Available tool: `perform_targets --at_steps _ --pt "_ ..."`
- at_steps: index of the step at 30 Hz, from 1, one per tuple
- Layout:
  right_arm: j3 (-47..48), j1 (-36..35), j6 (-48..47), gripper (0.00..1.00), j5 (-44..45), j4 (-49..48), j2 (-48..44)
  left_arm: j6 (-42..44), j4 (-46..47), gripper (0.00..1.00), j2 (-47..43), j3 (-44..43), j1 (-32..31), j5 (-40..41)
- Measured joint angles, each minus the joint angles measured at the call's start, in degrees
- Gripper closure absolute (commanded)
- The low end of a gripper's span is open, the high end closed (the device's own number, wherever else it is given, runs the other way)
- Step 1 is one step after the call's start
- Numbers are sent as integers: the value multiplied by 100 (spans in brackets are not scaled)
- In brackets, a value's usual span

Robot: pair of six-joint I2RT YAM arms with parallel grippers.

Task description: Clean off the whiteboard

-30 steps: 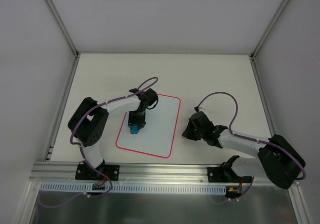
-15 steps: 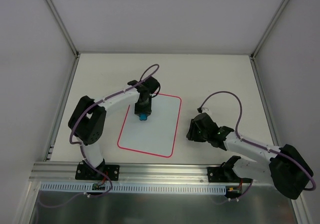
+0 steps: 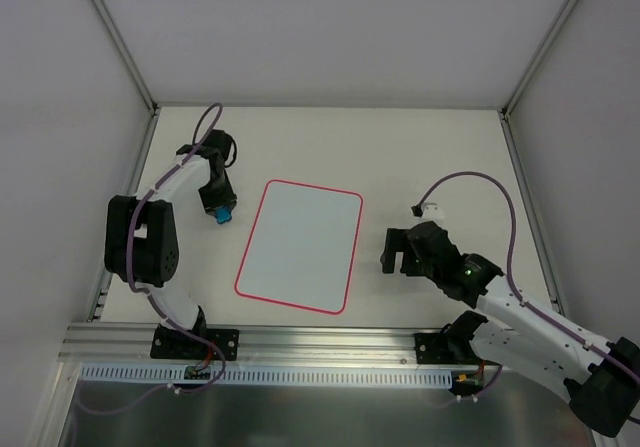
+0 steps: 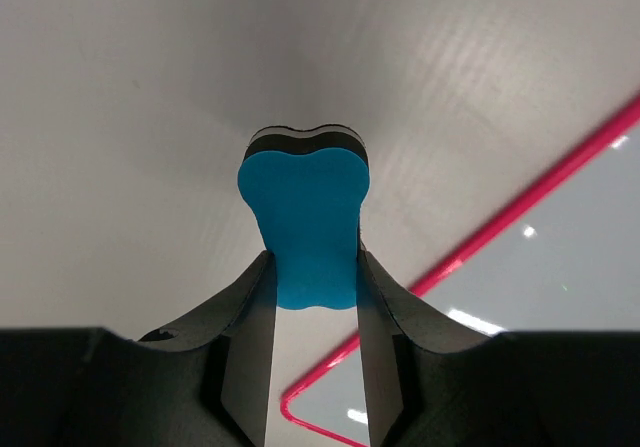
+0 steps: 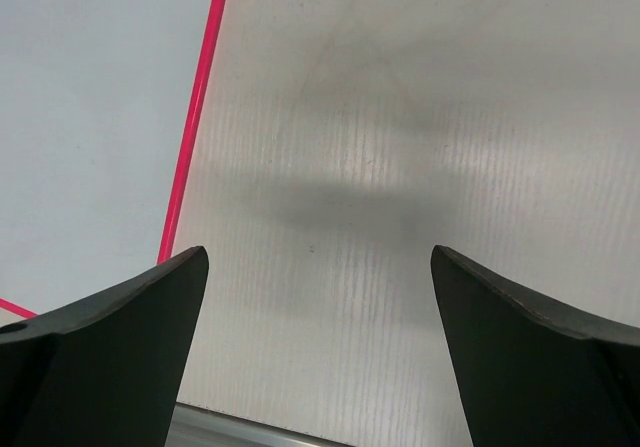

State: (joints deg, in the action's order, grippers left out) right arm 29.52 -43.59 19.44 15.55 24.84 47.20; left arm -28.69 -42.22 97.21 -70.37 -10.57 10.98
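1. The whiteboard (image 3: 300, 247) lies flat on the table (image 3: 430, 152), left of centre, its surface blank.
2. Just beyond its far-left corner, the left end effector (image 3: 221, 207) pinches a blue eraser (image 3: 223, 215) off the board.
3. Right of the board, the right end effector (image 3: 393, 259) hangs spread wide over the table.

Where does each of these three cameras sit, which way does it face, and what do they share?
Top external: above and behind the robot, looking down on the table, left arm, right arm and the white rectangular whiteboard with red-pink border.
Left wrist: looks past the left gripper, shut on the blue eraser block, at table.
Right wrist: looks down between the fingers of the open right gripper at table.
Shared: all three show the whiteboard's pink edge.
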Motion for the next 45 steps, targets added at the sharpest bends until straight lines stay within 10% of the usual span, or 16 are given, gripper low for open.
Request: perform_targets --at_steps 5,14,21,34,45 --pt "339 0 -232 1 297 356 -352 212 -15 79 538 -201 588 0" --pt "651 2 -417 1 579 852 -623 448 44 1 1084 -667 837 -63" --pt "1637 20 -811 1 850 1408 -614 490 26 1 146 -492 837 -308" --pt "4435 136 -2273 1 1812 1751 -201 1147 -85 1 -4905 -557 837 -745" --pt "5357 151 -3136 1 2413 1810 -240 1611 -409 1 -5700 -1506 435 -96"
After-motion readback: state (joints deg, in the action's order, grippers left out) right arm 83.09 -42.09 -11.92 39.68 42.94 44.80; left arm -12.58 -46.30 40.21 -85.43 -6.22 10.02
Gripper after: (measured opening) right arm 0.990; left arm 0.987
